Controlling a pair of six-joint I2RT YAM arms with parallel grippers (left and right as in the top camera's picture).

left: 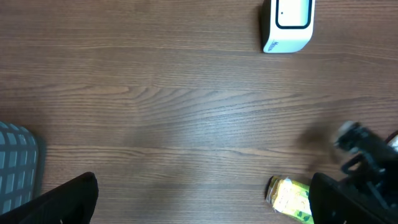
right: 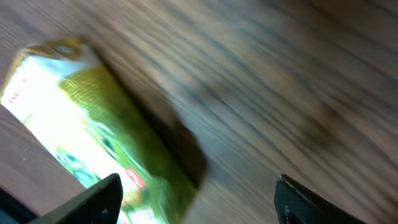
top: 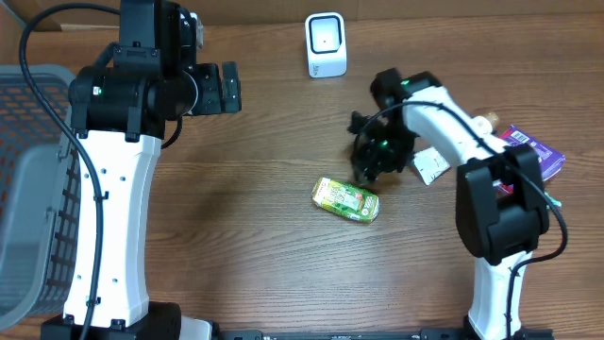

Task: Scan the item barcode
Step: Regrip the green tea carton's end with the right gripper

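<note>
The item, a green and yellow packet [top: 345, 199], lies flat on the wooden table near the middle. My right gripper [top: 368, 170] hangs open just above the packet's right end; in the right wrist view the packet [right: 93, 130] fills the left side, partly under the gripper's [right: 196, 205] left finger [right: 93, 202], and the picture is blurred. A white scanner [top: 326, 44] stands at the table's far edge. My left gripper [top: 226, 87] is held open, high at the left, with nothing in it. The left wrist view shows the scanner [left: 287, 25] and the packet [left: 290, 198]. No barcode can be made out.
A grey mesh basket [top: 28, 189] stands at the left edge. At the right, behind my right arm, lie a purple packet [top: 533, 151] and a white item [top: 432, 167]. Bare wood lies between the packet and the scanner.
</note>
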